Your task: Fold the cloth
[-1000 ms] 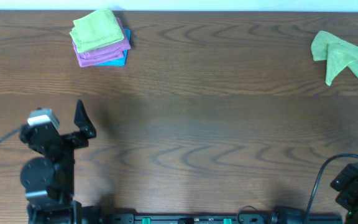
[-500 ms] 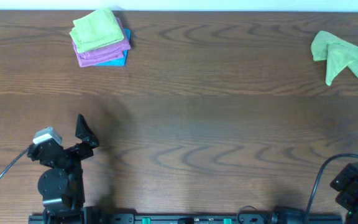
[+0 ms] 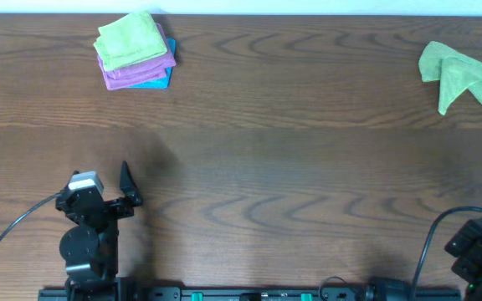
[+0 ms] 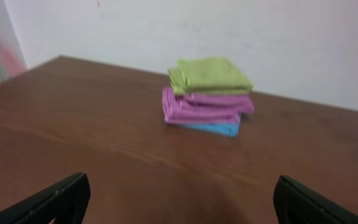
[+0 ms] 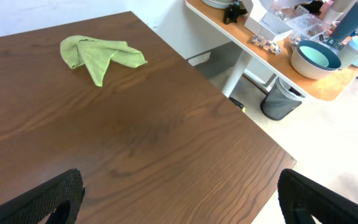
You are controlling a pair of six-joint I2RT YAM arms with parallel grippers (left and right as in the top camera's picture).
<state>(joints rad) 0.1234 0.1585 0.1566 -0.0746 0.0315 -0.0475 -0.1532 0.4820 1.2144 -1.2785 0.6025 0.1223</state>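
The cloth (image 3: 458, 73) is lime green and lies crumpled at the far right of the table, also seen in the right wrist view as the cloth (image 5: 98, 53), well ahead of my right gripper (image 5: 182, 199). That gripper is open over bare wood near the table's right corner, with nothing between its fingers. Only part of the right arm shows from overhead. My left gripper (image 3: 122, 191) sits low at the front left, open and holding nothing, seen from the wrist as the left gripper (image 4: 182, 202) facing the far stack.
A folded stack stands at the far left: a matching green cloth (image 3: 130, 40) on a purple cloth (image 3: 141, 68) on a blue one (image 3: 153, 82). Past the table's right edge (image 5: 247, 121) are the floor, a bin (image 5: 281, 99) and a side table with a bowl (image 5: 316, 57).
The left arm has drawn back toward the front edge and shifted a little right, its gripper still open. The right arm and both green cloths have not moved.
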